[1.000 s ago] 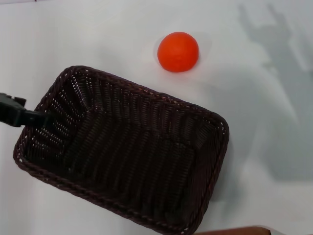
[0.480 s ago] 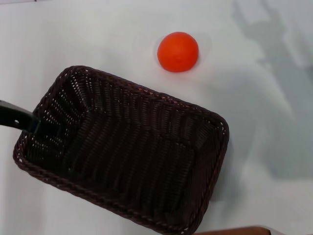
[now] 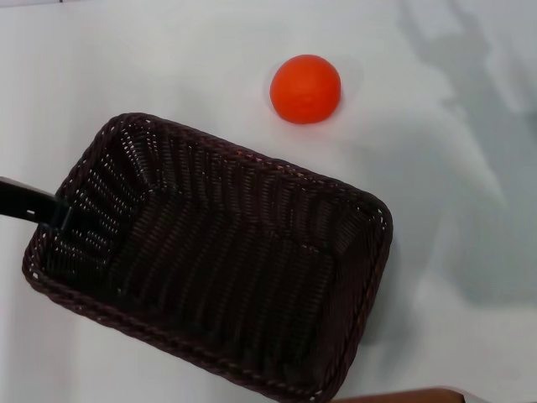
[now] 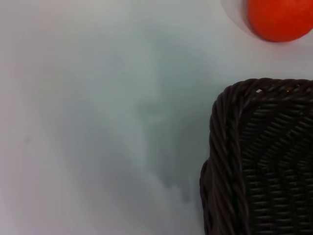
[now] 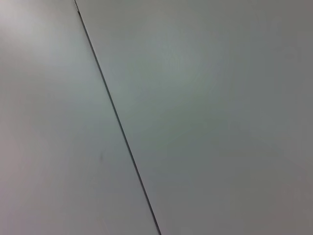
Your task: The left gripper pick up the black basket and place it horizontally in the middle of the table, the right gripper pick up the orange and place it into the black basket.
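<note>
The large rectangular woven wicker basket, very dark brown-black with a braided rim, sits on the plain white-grey table toward its near edge, skewed rather than square to that edge. The left pincer, a slim black bar, reaches in from the left edge and meets the basket's left rim; whether it is apart or clamped on the weave I cannot tell. I judge the basket step unfinished, since the basket is not lying horizontally. The small round bright orange fruit rests on the table near the far edge, apart from the basket, so that step has not begun. The right pincer is out of sight. Count: 1 basket, 1 orange, 1 pincer visible.
</note>
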`<move>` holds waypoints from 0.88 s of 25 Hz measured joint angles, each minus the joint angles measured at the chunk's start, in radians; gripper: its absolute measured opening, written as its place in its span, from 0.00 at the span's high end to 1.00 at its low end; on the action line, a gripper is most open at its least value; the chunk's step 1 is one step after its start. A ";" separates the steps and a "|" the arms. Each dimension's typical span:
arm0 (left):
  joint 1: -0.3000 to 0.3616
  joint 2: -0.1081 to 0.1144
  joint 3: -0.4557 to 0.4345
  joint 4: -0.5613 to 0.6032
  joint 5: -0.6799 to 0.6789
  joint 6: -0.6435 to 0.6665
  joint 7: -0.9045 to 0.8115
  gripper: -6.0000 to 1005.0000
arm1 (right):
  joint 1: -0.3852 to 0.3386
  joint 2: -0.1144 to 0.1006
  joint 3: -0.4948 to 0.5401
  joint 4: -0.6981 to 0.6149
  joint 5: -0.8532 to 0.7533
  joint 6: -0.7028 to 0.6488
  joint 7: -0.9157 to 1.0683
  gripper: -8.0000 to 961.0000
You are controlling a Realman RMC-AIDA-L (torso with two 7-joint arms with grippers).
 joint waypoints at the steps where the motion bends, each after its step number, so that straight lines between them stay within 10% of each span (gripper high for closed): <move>1: 0.000 0.000 -0.001 0.000 -0.002 0.001 -0.008 0.57 | 0.000 -0.001 0.001 0.000 0.000 0.001 0.004 0.13; 8: 0.010 -0.002 -0.054 -0.010 -0.085 0.026 -0.118 0.85 | 0.000 -0.004 -0.003 0.018 -0.001 -0.001 0.003 0.13; 22: 0.181 -0.008 -0.075 -0.103 -0.206 0.143 -0.363 0.84 | 0.023 -0.011 0.002 0.063 0.000 -0.068 0.000 0.15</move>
